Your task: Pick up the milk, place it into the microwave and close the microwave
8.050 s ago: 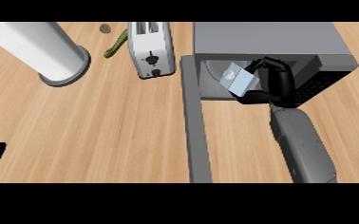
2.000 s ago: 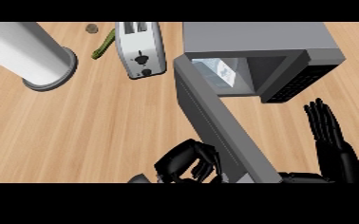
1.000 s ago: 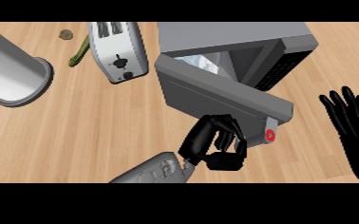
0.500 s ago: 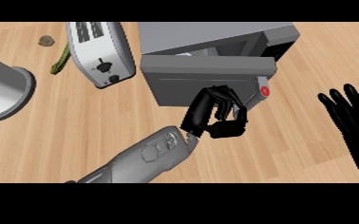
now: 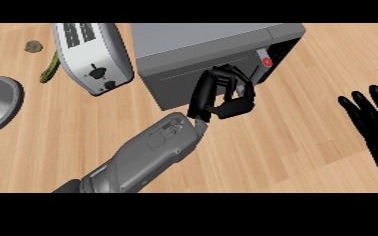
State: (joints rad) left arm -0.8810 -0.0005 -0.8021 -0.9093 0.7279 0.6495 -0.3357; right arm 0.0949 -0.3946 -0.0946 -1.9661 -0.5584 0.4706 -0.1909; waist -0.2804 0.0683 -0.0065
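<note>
With its fingers curled and nothing visibly held, the left hand (image 5: 225, 96) sits against the front of the microwave (image 5: 214, 55), knuckles on the grey door (image 5: 188, 77) near its right end, beside the red-marked top end of the door's handle. Its grey forearm (image 5: 144, 155) runs down-left from the wrist toward the lower edge of the view, lying over the wooden surface (image 5: 295, 145). The door looks flush or nearly flush with the microwave body; can't tell if it's fully latched. Milk not visible anywhere in this view; with the door across the cavity, can't tell whether it is inside. Right hand (image 5: 365, 117) shows at the right edge, fingers straight and spread, pointing up, resting, well apart from the microwave and touching nothing. Left of the microwave, just beside it, a white toaster (image 5: 92, 55) stands tilted in the view, slots at the top, lever and dial on its end face. Further left, a thin green item (image 5: 50, 70) lies on the surface beside the toaster, too small to identify. Above it, a small round brownish object (image 5: 33, 45), also unclear. At the far left edge, part of a grey rounded object (image 5: 7, 100) is cut off by the frame.
</note>
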